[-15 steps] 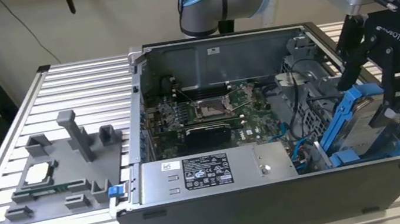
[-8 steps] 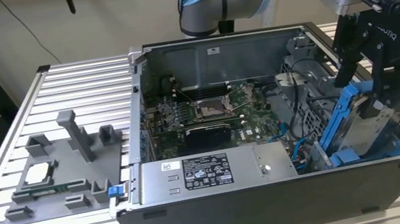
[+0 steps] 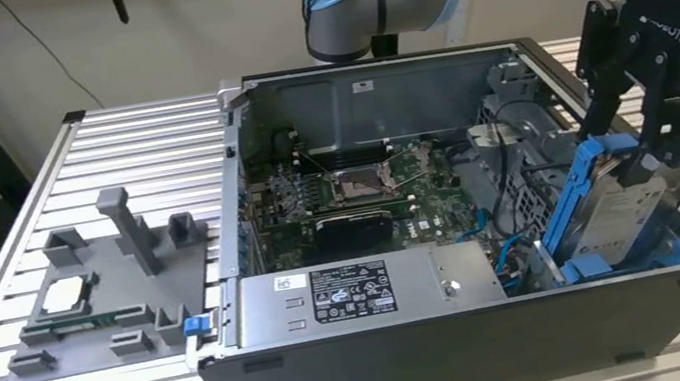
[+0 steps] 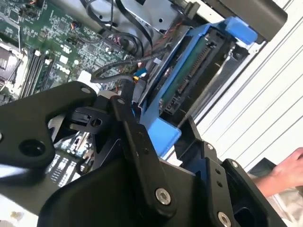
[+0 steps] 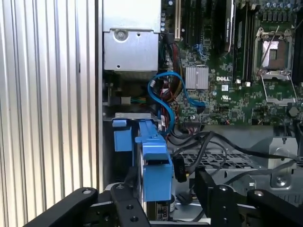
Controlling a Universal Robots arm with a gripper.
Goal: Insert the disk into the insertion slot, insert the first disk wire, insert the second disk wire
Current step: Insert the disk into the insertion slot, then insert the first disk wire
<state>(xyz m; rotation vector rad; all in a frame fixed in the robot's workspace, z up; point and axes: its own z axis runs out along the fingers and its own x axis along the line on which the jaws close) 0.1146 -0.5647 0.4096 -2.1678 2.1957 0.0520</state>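
The slatted table (image 3: 129, 131) carries the open computer case (image 3: 472, 353), laid on its side so its bays face upward. The gripper (image 3: 641, 150) has its fingers clamped on the disk (image 3: 620, 209), held tilted with its lower end at the insertion slot (image 3: 590, 266) (not seated, judging by the angle). The second wrist view bares the disk's connector (image 4: 189, 82) and a person's hand (image 4: 284, 172); the first wrist view shows a loose blue wire (image 5: 158, 92) nearby
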